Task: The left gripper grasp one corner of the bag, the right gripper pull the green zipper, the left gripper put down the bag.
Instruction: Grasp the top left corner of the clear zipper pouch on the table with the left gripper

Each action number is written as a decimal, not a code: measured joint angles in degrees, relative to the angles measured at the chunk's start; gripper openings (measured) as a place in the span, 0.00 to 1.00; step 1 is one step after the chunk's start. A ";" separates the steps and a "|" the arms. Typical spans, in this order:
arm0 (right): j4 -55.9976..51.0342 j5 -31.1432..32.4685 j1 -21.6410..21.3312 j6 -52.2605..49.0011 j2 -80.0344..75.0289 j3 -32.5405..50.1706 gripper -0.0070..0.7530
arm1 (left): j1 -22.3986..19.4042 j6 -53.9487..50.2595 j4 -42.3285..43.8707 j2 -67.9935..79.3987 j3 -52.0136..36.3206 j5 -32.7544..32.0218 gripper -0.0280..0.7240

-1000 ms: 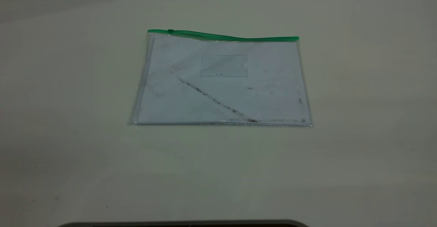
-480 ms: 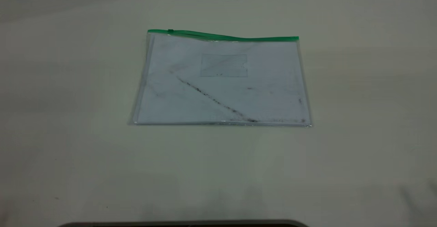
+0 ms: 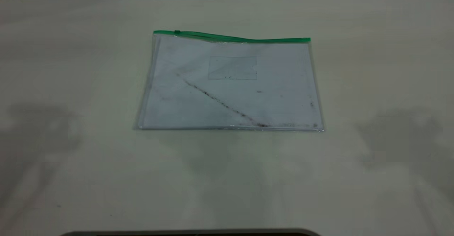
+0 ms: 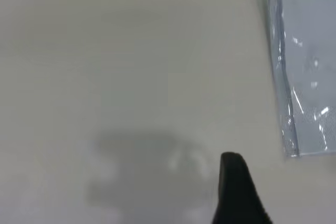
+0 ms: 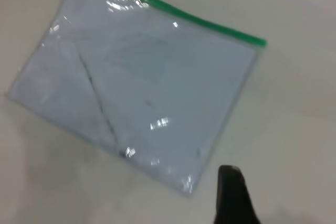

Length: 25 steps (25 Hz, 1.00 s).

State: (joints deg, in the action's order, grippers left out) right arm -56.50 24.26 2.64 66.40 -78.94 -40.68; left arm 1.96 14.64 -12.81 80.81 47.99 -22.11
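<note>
The bag (image 3: 230, 87), a flat clear pouch with a whitish sheet and a dark diagonal smudge, lies flat in the middle of the table. The green zipper (image 3: 234, 38) runs along its far edge, with the slider tab (image 3: 177, 32) near the far left corner. Neither gripper shows in the exterior view. In the left wrist view one dark finger (image 4: 234, 182) of my left gripper hangs above bare table, apart from the bag's left edge (image 4: 307, 66). In the right wrist view one dark finger (image 5: 233, 195) of my right gripper is above the table beside the bag's (image 5: 142, 82) near right corner. Each finger has bare table on both sides.
The pale table (image 3: 71, 69) stretches widely around the bag. A dark rim (image 3: 191, 232) shows at the near edge. The table's far edge meets a wall. Arm shadows lie on the table at left and right.
Arm shadows have come onto the table at the left, right and near middle. The bag has not moved.
</note>
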 joint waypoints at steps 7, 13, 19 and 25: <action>-16.89 -0.50 5.58 16.13 -18.44 -12.04 0.71 | 0.00 15.30 -13.72 24.25 14.63 -1.40 0.71; -19.42 1.37 6.76 18.25 -30.50 -22.66 0.71 | 0.00 32.03 -28.21 41.43 30.76 -4.29 0.71; -19.91 2.24 6.76 18.30 -36.72 -27.83 0.71 | 0.00 41.61 -38.35 55.51 43.37 -6.61 0.71; -20.34 2.38 6.81 18.30 -38.04 -28.10 0.71 | 0.00 46.26 -45.91 65.21 51.74 -9.37 0.71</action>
State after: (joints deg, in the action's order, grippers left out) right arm -76.84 26.64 9.46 84.70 -116.98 -68.78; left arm 1.96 60.90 -58.71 146.02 99.73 -31.48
